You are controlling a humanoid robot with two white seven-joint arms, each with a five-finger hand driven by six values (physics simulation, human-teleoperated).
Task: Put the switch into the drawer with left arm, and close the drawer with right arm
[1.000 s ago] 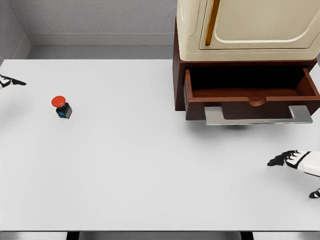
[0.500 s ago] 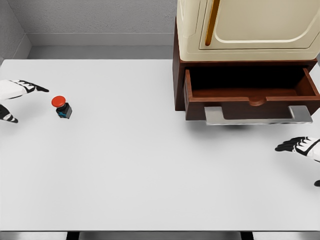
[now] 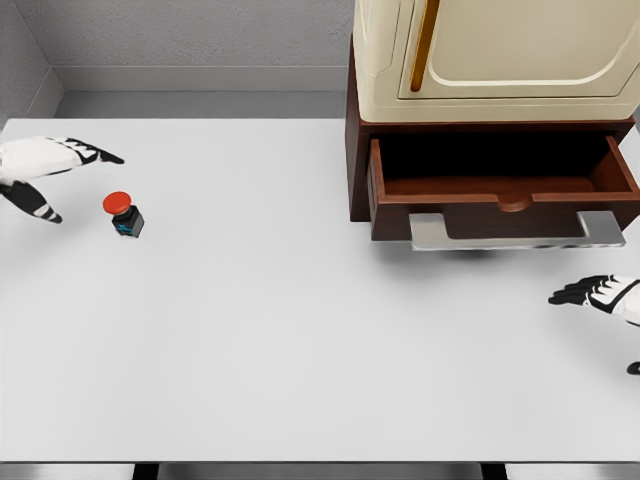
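The switch (image 3: 124,214), a small black box with a red round button on top, stands on the white table (image 3: 280,320) at the far left. My left hand (image 3: 62,170) hovers just left of and above it, open, fingers stretched toward the right and thumb pointing down, not touching it. The brown wooden drawer (image 3: 503,190) stands pulled out at the upper right, empty inside, with a flat silver handle (image 3: 515,232) in front. My right hand (image 3: 598,297) is at the right edge, below the handle, open with fingers pointing left.
A cream cabinet (image 3: 495,55) sits on top of the drawer's brown housing. A grey wall runs behind the table, and the table's front edge lies at the bottom of the view.
My left hand has come in from the left edge and reached rightward, closer to the switch. My right hand drew back to the right, then stayed put. The switch and drawer have not moved.
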